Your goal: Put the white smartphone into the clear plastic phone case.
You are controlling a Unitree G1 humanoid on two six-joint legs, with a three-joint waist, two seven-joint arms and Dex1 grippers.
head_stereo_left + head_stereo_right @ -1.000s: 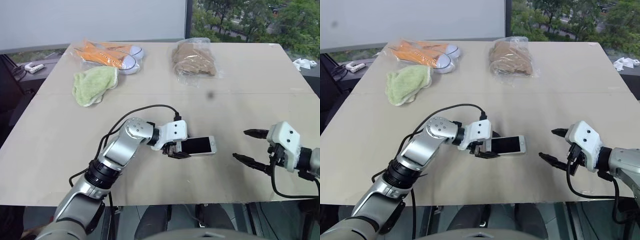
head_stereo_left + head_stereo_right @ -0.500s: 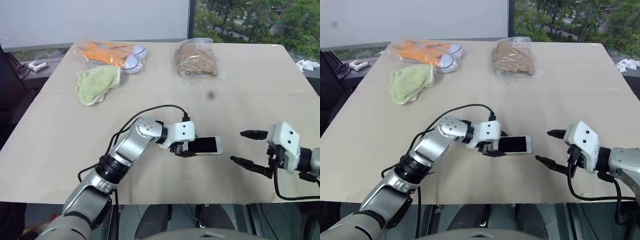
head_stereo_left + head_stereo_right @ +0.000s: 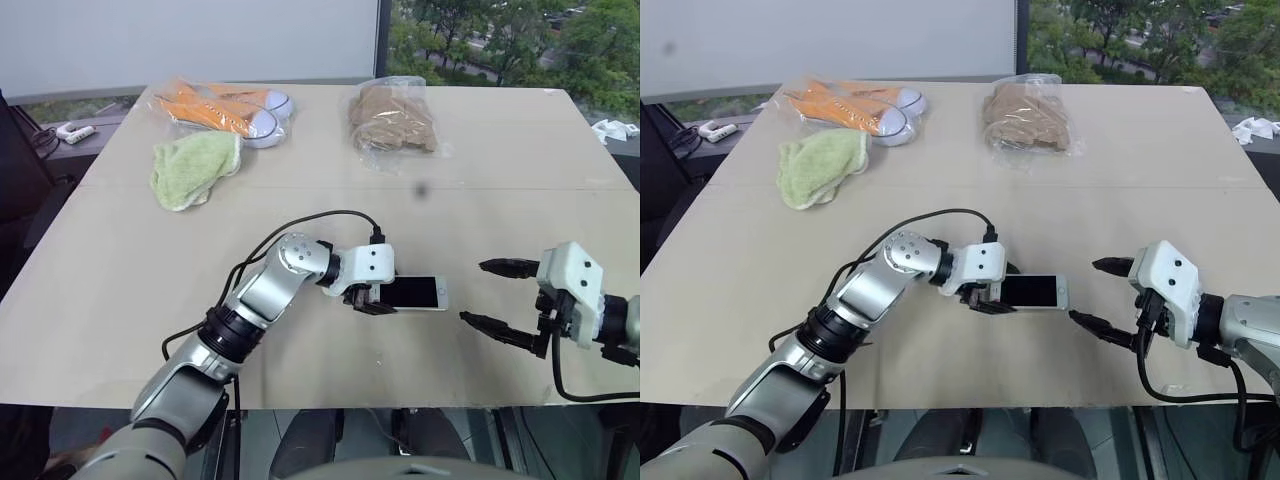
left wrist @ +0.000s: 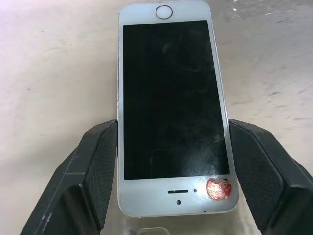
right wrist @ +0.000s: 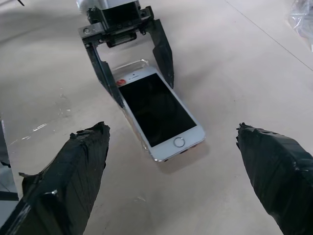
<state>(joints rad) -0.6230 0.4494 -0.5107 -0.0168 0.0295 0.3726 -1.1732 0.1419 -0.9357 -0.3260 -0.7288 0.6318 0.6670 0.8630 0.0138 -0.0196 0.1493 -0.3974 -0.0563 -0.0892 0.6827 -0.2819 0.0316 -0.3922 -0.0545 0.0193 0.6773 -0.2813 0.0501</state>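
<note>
A pale beige desk [image 3: 120, 280] with a faint seam across its middle carries everything; behind it a white wall panel [image 3: 190, 40] meets a window [image 3: 500, 40] full of green trees. At the far side lie an orange-and-white pair of shoes in a clear bag [image 3: 222, 107], a light green cloth [image 3: 192, 169] just in front of it, and a brown bundle in a crinkly clear bag [image 3: 392, 117] well to the right; a small white object [image 3: 74, 131] sits off the desk's far left edge, and a dark spot [image 3: 421, 188] marks the wood near the centre. The left gripper [image 3: 383, 300] has its jaws clenched on the long sides of the white smartphone [image 3: 412, 293], screen up, home-button end pointing towards the right arm; the phone sits near the desk's front middle, and the right wrist view shows a shadow under its free end; a red sticker [image 4: 218, 188] sits on the bezel by the earpiece. A glossy transparent edge shows behind the phone between the jaws, but I cannot tell whether it is the clear case. The right gripper [image 3: 492, 296] hovers just right of the phone, jaws released and spread wide, touching nothing; a black cable [image 3: 300, 225] loops over the left arm.
</note>
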